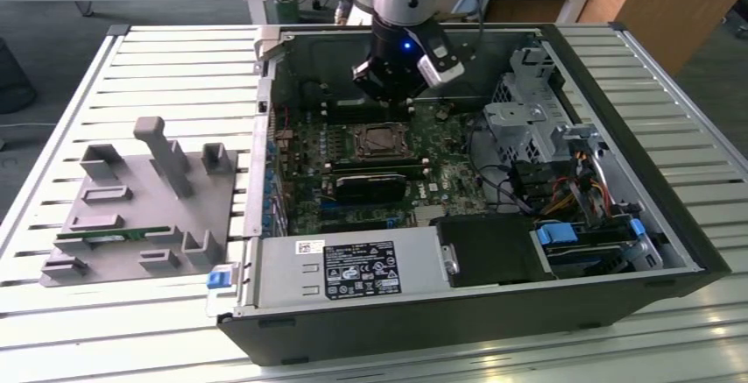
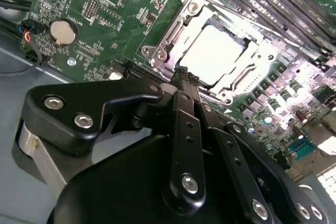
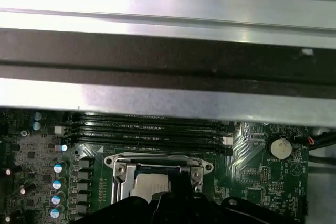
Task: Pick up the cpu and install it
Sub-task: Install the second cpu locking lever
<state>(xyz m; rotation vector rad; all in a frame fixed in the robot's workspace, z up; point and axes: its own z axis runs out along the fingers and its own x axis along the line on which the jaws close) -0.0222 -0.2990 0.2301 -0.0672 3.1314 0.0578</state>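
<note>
- The gripper (image 1: 398,95) is hanging over the open computer case (image 1: 654,225) in the exterior view, poised just above the motherboard (image 1: 306,192), near the case's far wall.
- In the second wrist view the gripper (image 2: 186,77) is showing its black fingers (image 2: 185,103) pressed together, tips meeting with nothing between them.
- The cpu (image 2: 212,53) is lying flat inside the socket frame (image 2: 163,43) on the board, its silver top glaring bright under the light, and the fingertips are hovering just beside its near edge; I cannot tell whether they are touching it.
- The first wrist view is catching the same cpu (image 3: 149,186) seated inside its metal frame, partly hidden by the black gripper body.
- Beyond the socket in that view, the long dark memory slots (image 3: 147,129) are running parallel, with a round coin battery (image 3: 280,148) off to one side.
- In the exterior view the socket (image 1: 380,140) is sitting just below the gripper, and a dark block (image 1: 364,186) is lying nearer the camera on the board.
- The power supply (image 1: 350,273) with its label is taking up the case's near edge.
- Out on the slatted table (image 1: 140,76), at the exterior view's left, the grey plastic holder block (image 1: 140,208) is standing well apart from the case, with a thin green memory stick (image 1: 111,234) resting in it.
</note>
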